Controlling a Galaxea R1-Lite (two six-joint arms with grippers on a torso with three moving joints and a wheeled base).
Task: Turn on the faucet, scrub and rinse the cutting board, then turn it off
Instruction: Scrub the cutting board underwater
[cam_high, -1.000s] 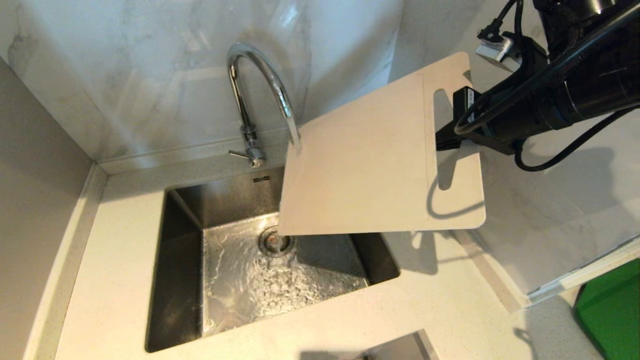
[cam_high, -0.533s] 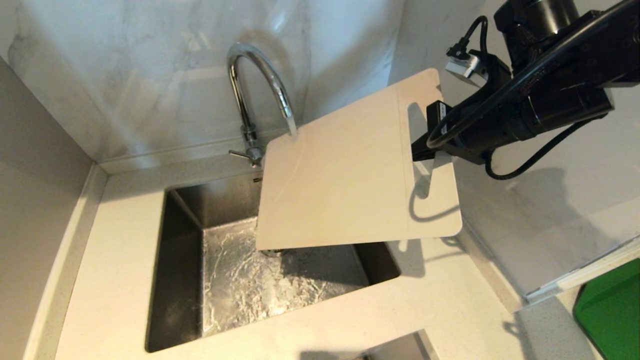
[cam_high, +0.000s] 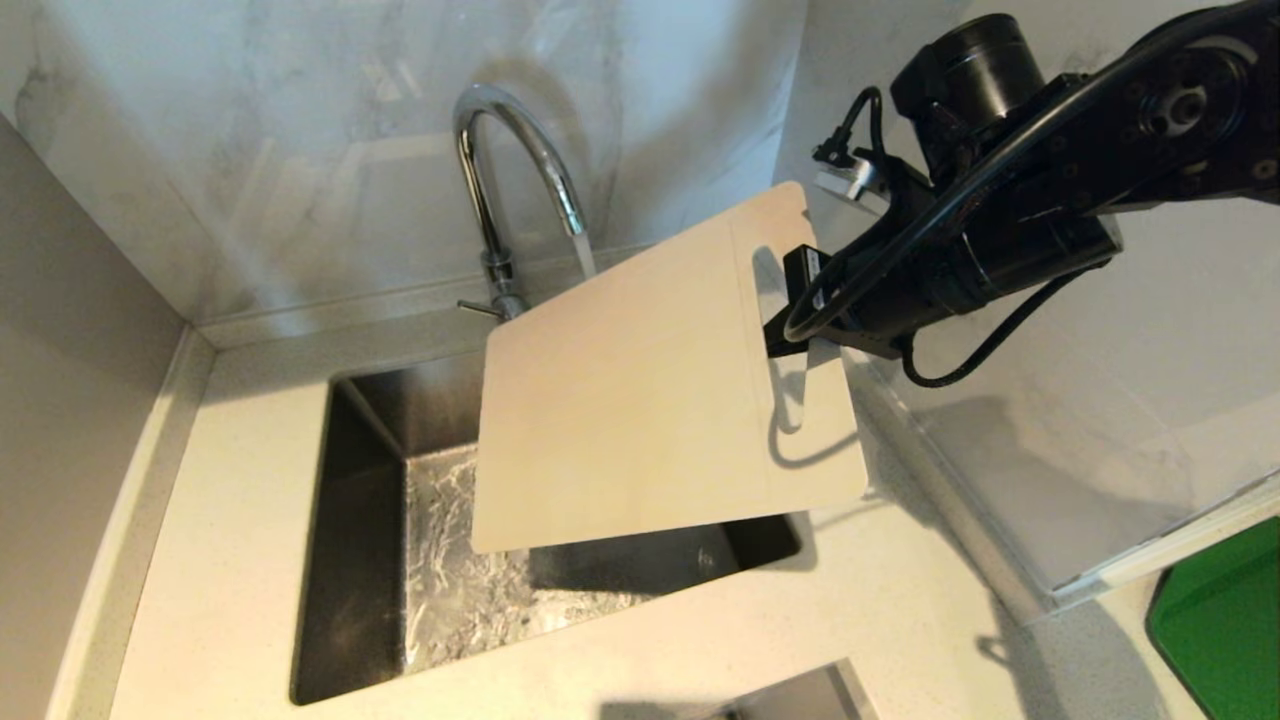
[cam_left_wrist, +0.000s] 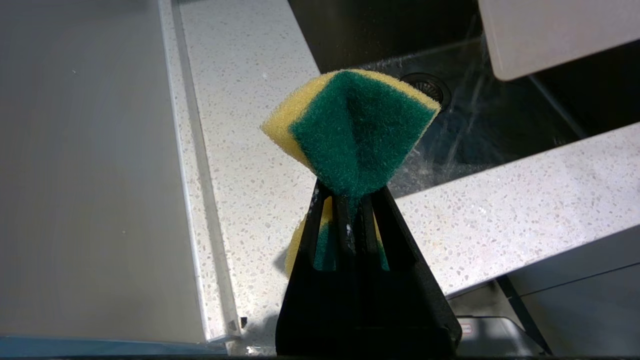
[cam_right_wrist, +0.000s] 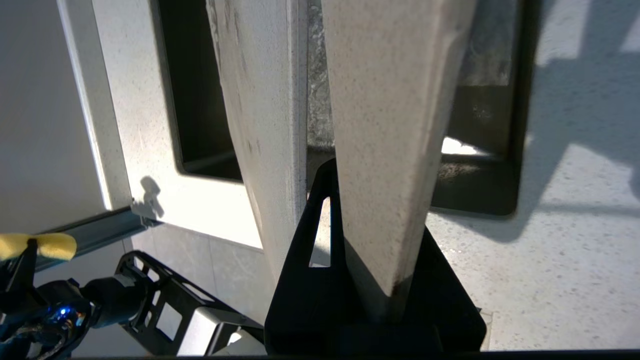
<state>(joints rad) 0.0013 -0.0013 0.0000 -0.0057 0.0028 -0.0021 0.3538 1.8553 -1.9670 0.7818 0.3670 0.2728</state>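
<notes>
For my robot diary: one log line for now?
right pincer: holds cutting board over sink | faucet: running | left pincer: holds sponge

The right claw (cam_high: 790, 325) has carried the cutting board (cam_high: 640, 400) leftward under the faucet (cam_high: 520, 180).
</notes>
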